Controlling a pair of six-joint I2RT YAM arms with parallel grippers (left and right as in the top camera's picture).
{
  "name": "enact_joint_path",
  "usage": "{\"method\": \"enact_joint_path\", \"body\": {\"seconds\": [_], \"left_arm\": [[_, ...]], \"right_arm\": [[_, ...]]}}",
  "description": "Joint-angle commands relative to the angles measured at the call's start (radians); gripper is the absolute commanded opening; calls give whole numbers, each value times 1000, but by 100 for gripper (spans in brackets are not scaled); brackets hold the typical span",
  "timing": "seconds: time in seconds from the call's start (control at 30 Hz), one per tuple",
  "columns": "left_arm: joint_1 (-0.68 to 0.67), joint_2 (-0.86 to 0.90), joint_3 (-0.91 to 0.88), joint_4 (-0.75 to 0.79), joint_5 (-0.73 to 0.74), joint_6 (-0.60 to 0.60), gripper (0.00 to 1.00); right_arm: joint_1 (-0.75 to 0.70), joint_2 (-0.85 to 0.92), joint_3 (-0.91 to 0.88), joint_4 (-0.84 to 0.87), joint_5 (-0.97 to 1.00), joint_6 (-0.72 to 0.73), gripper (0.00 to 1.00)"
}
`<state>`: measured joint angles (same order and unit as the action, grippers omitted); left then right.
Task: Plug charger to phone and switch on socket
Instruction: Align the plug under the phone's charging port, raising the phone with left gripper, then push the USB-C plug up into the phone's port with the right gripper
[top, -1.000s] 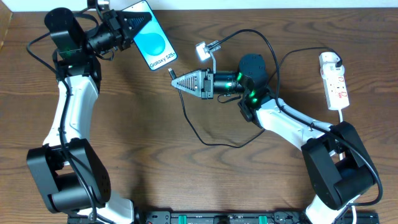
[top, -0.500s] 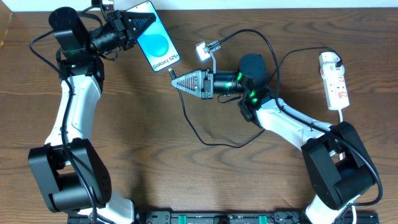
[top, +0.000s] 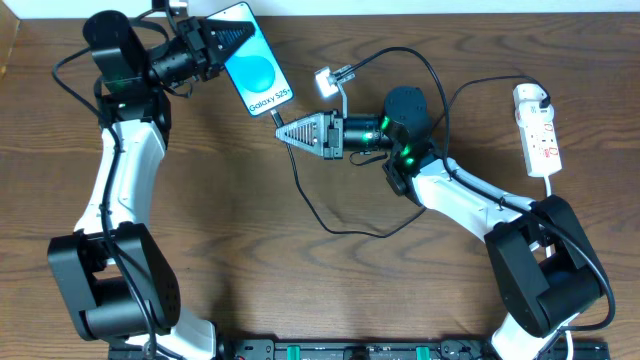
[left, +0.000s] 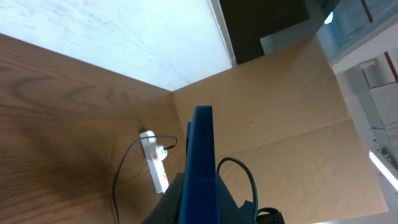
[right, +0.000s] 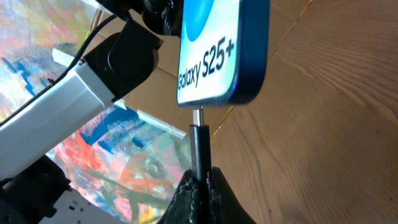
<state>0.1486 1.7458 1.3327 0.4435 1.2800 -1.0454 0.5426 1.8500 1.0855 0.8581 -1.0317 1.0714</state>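
Observation:
My left gripper (top: 222, 42) is shut on the phone (top: 256, 60), a slim blue-screened handset held off the table at the back left, its lower edge toward the right arm. In the left wrist view the phone (left: 200, 168) is edge-on between the jaws. My right gripper (top: 284, 131) is shut on the charger's black connector (right: 199, 146), whose metal tip sits just below the phone's bottom edge (right: 233, 56). The black cable (top: 335, 228) loops over the table. The white socket (top: 537, 130) lies at the far right, and it also shows in the left wrist view (left: 155, 165).
A small silver and white fitting sits on a bracket on my right gripper. The socket's white cord (top: 552, 185) runs down by the right arm's base. A cardboard wall (left: 286, 112) stands beyond the table.
My left gripper has carried the phone a little to the right, closer to the connector tip. The right arm has stayed still.

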Motion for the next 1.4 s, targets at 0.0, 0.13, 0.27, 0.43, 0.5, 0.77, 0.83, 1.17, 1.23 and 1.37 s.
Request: {"method": "enact_joint_path", "body": {"seconds": [0.0,0.13,0.27,0.43,0.5,0.77,0.83,1.17,1.23,1.37], "left_arm": [[-11,-1,10,7,18,13,7],[-11,-1,10,8,32,14,7],[-10,-1,10,8,39,17,7],[-10,-1,10,8,10,17,7],[-8,-1,10,8,-7,17,7],[22,-1,10,8,-15,16,8],[26,-1,10,8,-10,16,8],[24,-1,10,8,21,16,7],[23,-1,10,7,22,16,7],[13,-1,10,7,25,16,7]], "right_arm": [[5,6,12,6,9,-14,1],[5,6,12,6,12,-14,1],[2,6,12,6,12,-14,1],[1,6,12,6,8,-14,1],[1,6,12,5,4,-14,1],[1,6,12,6,1,-14,1],[1,6,12,6,1,-14,1],[1,6,12,6,2,-14,1],[1,6,12,6,5,-14,1],[1,6,12,6,8,-14,1]]}}
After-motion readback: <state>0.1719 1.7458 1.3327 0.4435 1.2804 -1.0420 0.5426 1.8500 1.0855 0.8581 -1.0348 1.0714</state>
